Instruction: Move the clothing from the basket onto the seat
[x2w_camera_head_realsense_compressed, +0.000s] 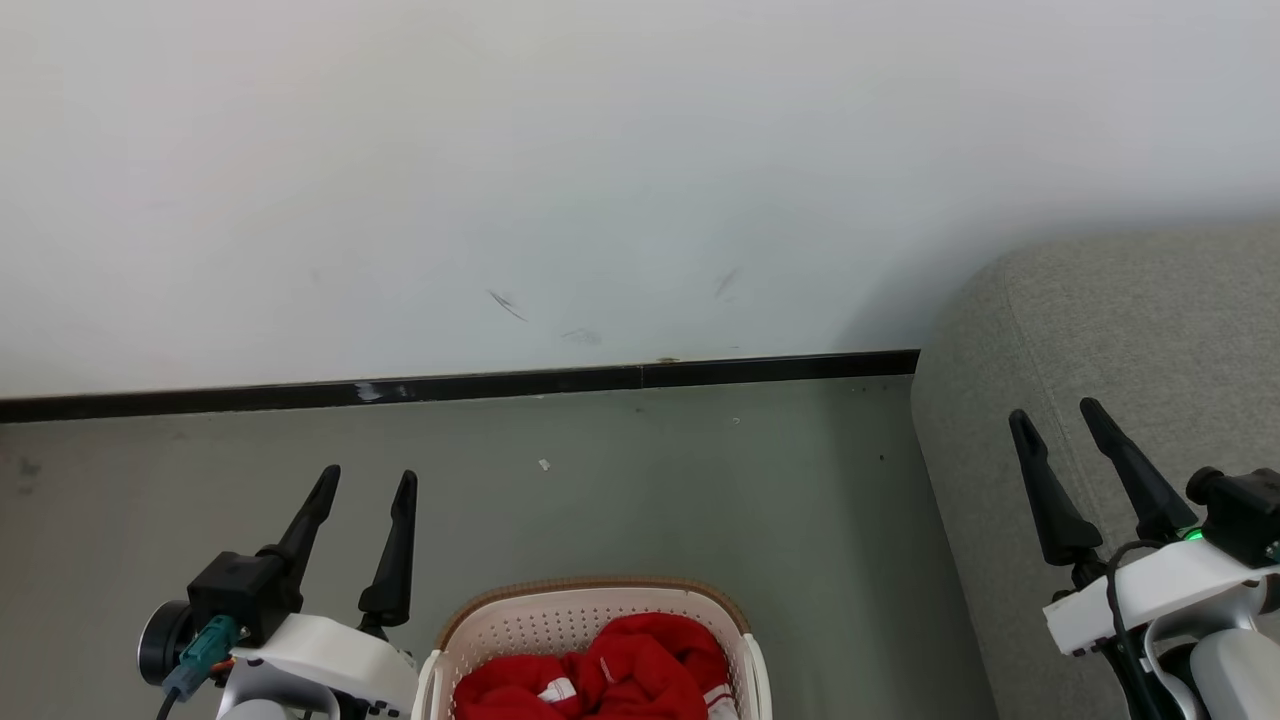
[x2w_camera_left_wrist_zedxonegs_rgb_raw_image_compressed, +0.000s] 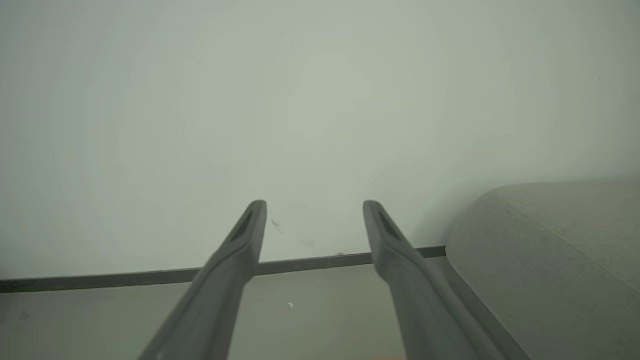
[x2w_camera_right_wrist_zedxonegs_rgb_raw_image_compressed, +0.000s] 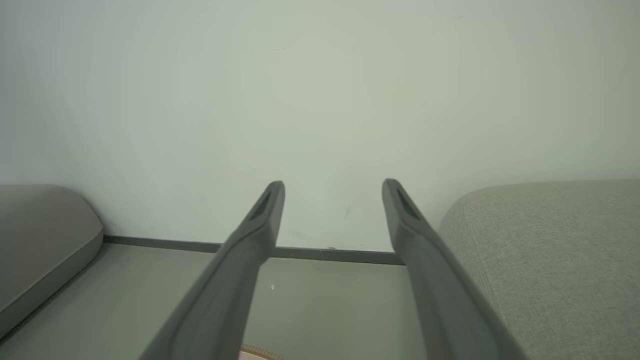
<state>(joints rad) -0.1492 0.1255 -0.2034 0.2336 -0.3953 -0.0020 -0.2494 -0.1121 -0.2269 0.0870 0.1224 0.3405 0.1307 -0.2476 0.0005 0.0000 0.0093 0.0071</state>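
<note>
Task looks not started, judging from the layout: the clothing (x2w_camera_head_realsense_compressed: 610, 672), a red heap with white trim, lies inside the basket (x2w_camera_head_realsense_compressed: 590, 598) at the bottom centre of the head view. The basket is cut off by the frame's lower edge, so how much it holds can't be told. The seat (x2w_camera_head_realsense_compressed: 1120, 330) fills the right side of that frame and the part in view carries no red fabric. All of the transfer is left: reach down, grab a garment, lift it clear of the rim, carry it right, drop it on the seat. The left gripper (x2w_camera_head_realsense_compressed: 368, 478) sits at lower left, just left of the basket, fingers pointing up-frame and a bit inward, jaws apart, nothing between them. The right gripper (x2w_camera_head_realsense_compressed: 1055, 410) is at lower right, in front of the seat's rounded front corner, fingers tilted up-left, jaws also apart and empty. Both arms look parked at a rest pose, above basket level, neither touching cloth or plastic. Both wrist views look along spread fingers toward the pale wall (x2w_camera_head_realsense_compressed: 600, 150), dark baseboard (x2w_camera_head_realsense_compressed: 450, 385) and grey floor (x2w_camera_head_realsense_compressed: 650, 480). The right wrist view has a second grey cushion (x2w_camera_right_wrist_zedxonegs_rgb_raw_image_compressed: 40, 235) at its left edge. The likely next move is a downward reach into the basket, probably by the nearer left arm.
</note>
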